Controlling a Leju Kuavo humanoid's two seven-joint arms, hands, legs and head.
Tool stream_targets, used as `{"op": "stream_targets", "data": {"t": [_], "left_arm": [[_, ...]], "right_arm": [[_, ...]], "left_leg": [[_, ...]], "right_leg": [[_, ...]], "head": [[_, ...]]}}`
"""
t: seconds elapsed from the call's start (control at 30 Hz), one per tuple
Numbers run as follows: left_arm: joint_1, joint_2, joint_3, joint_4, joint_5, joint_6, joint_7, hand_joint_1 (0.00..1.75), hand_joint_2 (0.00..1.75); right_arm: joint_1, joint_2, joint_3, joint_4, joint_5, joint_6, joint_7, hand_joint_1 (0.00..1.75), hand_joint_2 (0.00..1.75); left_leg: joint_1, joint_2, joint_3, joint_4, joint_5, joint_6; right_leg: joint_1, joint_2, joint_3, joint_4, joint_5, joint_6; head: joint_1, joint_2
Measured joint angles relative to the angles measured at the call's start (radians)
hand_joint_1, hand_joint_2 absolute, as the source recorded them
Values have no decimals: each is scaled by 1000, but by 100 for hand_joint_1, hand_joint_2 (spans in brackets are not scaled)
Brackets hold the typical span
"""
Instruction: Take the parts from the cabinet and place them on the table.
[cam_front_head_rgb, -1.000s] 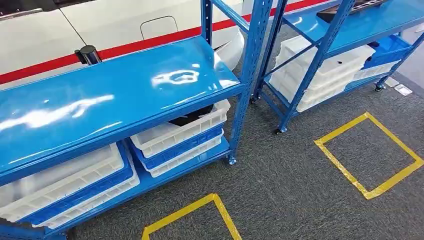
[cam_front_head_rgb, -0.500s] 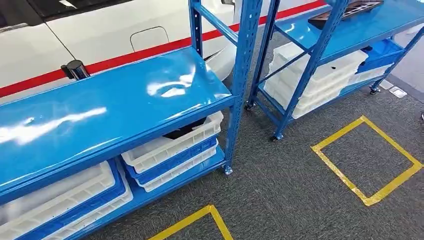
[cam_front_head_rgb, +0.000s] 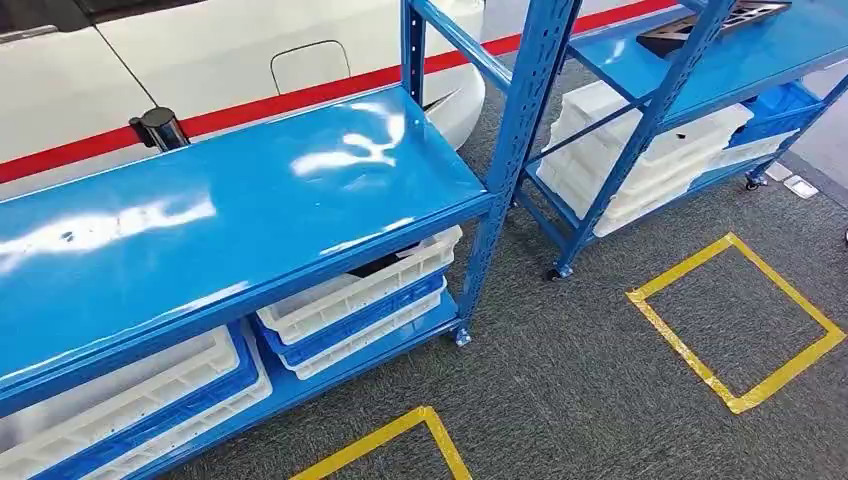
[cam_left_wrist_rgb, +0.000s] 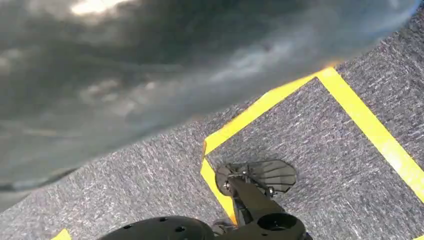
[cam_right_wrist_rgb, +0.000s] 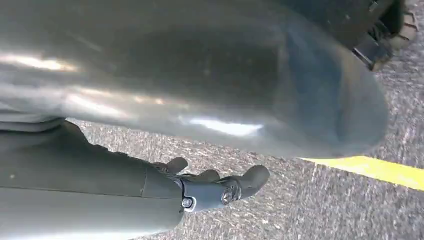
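A blue rack (cam_front_head_rgb: 240, 215) stands ahead on the left, its middle shelf bare and glossy. A black cylinder with a shiny top (cam_front_head_rgb: 158, 128) stands at that shelf's back edge. Below, stacked white crates (cam_front_head_rgb: 350, 300) hold a dark part (cam_front_head_rgb: 385, 262), mostly hidden by the shelf. A second blue rack (cam_front_head_rgb: 700, 60) at the right carries a dark slotted part (cam_front_head_rgb: 712, 20) on its upper shelf. My right hand (cam_right_wrist_rgb: 215, 187) hangs over the carpet, fingers apart and holding nothing.
More white and blue crates (cam_front_head_rgb: 130, 400) fill the left rack's bottom shelf, and white crates (cam_front_head_rgb: 640, 150) sit in the right rack. Yellow tape squares (cam_front_head_rgb: 740, 310) mark the grey carpet. A white car body with a red stripe (cam_front_head_rgb: 250, 60) stands behind the racks.
The whole picture has shifted a little between frames, so the camera has moved. Nothing on the racks has moved.
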Motion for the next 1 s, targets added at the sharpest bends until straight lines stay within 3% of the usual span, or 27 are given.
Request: {"op": "stream_targets", "data": {"t": [0.07, 0.1, 0.13, 0.17, 0.2, 0.27, 0.3, 0.33, 0.37, 0.4, 0.43, 0.47, 0.5, 0.53, 0.57, 0.6, 0.63, 0.7, 0.73, 0.8, 0.83, 0.87, 0.9, 0.93, 1.0], "left_arm": [[0, 0, 0, 0, 0, 1, 0, 0, 0], [0, 2, 0, 0, 0, 2, 0, 0, 0], [0, 2, 0, 0, 0, 2, 0, 0, 0], [-1, 0, 0, 0, 0, 2, 0, 0, 0], [0, -2, -1, 0, 0, 3, -1, 0, 0], [-2, -2, -1, 0, 0, 5, -1, 0, 0], [-3, -3, -1, 0, 0, 5, -1, 0, 0], [-2, -5, -1, 0, 0, 5, -1, 0, 0], [-2, -5, -1, 0, 0, 5, -1, 0, 0], [-2, -5, -1, 0, 0, 5, -1, 0, 0], [-2, -6, -1, 0, 0, 5, -2, 0, 0], [-2, -6, -1, 0, 0, 5, -2, 0, 0], [-2, -6, -1, 0, -1, 5, -2, 0, 0], [-2, 1, -1, -4, -2, 7, -3, 0, 0], [-2, 0, -1, -3, -2, 7, -3, 0, 0], [-3, -2, -1, -3, -2, 8, -3, 0, 0], [-3, -1, -2, -3, -3, 8, -4, 0, 0], [-2, -2, -1, -3, -3, 8, -4, 0, 0], [-2, -2, -2, -3, -3, 8, -4, 0, 0], [-2, -2, -2, -3, -3, 8, -4, 0, 0], [-4, -3, -2, -3, -3, 8, -4, 0, 0], [-4, -3, -2, -3, -3, 8, -4, 0, 0], [-3, -3, -2, -3, -3, 8, -4, 0, 0], [-2, -3, -2, -3, -3, 9, -4, 0, 0], [0, -3, -2, -3, -3, 9, -4, 0, 0]], "right_arm": [[0, 1, 0, 0, 1, 0, 0, 0, 0], [0, 3, 0, 0, 1, 0, 0, 0, 0], [0, 3, 0, 0, 1, -2, 0, 0, 0], [-2, 3, 0, 0, 1, -2, 0, 0, 0], [-1, 2, 0, 0, 1, -2, 0, 0, 0], [-4, 2, 0, 0, 1, -2, 0, 0, 0], [-3, 2, 0, 0, 1, -2, 0, 0, 0], [-3, 1, 0, 0, 1, -2, 0, 0, 0], [0, 0, 0, 0, 1, -2, 0, 0, 0], [2, 0, 0, 0, 1, -2, 0, 0, 0], [2, -3, 0, 0, 1, -2, 0, 0, 0], [2, -3, 0, 0, 1, -2, 0, 0, 0], [1, -4, 0, 0, 1, -2, 0, 0, 0], [1, 2, 0, 1, 1, -2, 0, 0, 0], [2, 1, 0, 0, 1, -2, 0, 0, 0], [1, 1, 0, 0, 1, -2, 0, 0, 0], [0, 1, 0, 0, 1, -2, 0, 0, 0], [1, 0, 0, 0, 3, -2, 0, 0, 0], [2, 1, -1, 0, 3, -2, 0, 0, 0], [2, 1, -1, 0, 3, -2, 0, 0, 0], [1, 1, -1, 0, 3, -2, 0, 0, 0], [1, 1, -1, 0, 3, -2, 0, 0, 0], [2, 0, -1, 0, 3, -2, 0, 0, 0], [2, 0, -1, 0, 3, -2, 0, 0, 0], [3, 0, -1, 0, 3, -2, 0, 0, 0]], "left_leg": [[-5, 1, 0, 3, -4, 3], [-8, 0, 1, 0, -8, 17], [-8, 2, 4, -6, -4, 23], [6, 1, 20, -31, 9, 32], [5, 3, 28, -40, 14, 29], [9, 5, 34, -49, 16, 34], [9, 5, 34, -49, 16, 33], [9, 5, 34, -48, 15, 33], [11, 3, 34, -48, 15, 31], [14, 1, 36, -47, 13, 26], [23, -4, 39, -45, 10, 13], [27, -5, 40, -43, 8, 8], [31, -6, 42, -38, 4, -2], [24, -9, 44, -36, -2, -19], [24, -10, 43, -31, -7, -25], [22, -10, 44, -31, -8, -29], [25, -10, 46, -36, -5, -32], [32, -10, 52, -43, -1, -38], [37, -5, 52, -31, -13, -42], [35, 7, 22, 37, -54, -40], [32, 8, -39, 158, -110, -41], [32, 8, -59, 198, -125, -40], [30, 7, -103, 278, -149, -37], [28, 8, -127, 315, -148, -33], [24, 8, -117, 273, -103, -20]], "right_leg": [[-2, 0, 0, -8, 4, 9], [-7, 0, 3, -12, 6, 20], [-6, 0, 6, -17, 8, 24], [0, -1, 12, -12, 5, 26], [-4, -3, 10, 4, 3, 26], [-4, -4, -67, 141, -62, 12], [-7, -4, -123, 234, -97, 8], [-8, -4, -152, 281, -111, 8], [-11, -4, -179, 315, -109, 17], [-16, -4, -177, 295, -89, 29], [-25, -5, -137, 190, -29, 55], [-28, -5, -115, 142, -7, 64], [-35, -5, -74, 53, 31, 79], [-27, -11, -74, 40, 44, 76], [-29, -8, -70, 27, 46, 64], [-29, -8, -65, 35, 48, 42], [-26, -8, -65, 36, 47, 29], [-21, -8, -63, 37, 49, 13], [-22, -10, -59, 34, 51, 1], [-18, -11, -56, 34, 47, -5], [-13, -14, -54, 34, 44, -10], [-11, -14, -53, 35, 43, -12], [-6, -15, -51, 35, 40, -16], [-1, -16, -47, 35, 37, -20], [5, -15, -38, 35, 32, -27]], "head": [[-1, 0], [-1, 0], [-2, 0], [-2, 0], [0, 0], [5, 0], [4, 0], [3, 0], [4, 0], [4, 0], [4, 0], [5, 0], [4, 0], [15, 0], [15, 0], [13, 0], [8, 0], [6, 0], [4, 0], [1, 0], [0, 0], [-1, 0], [0, 0], [0, 0], [-1, 0]]}}
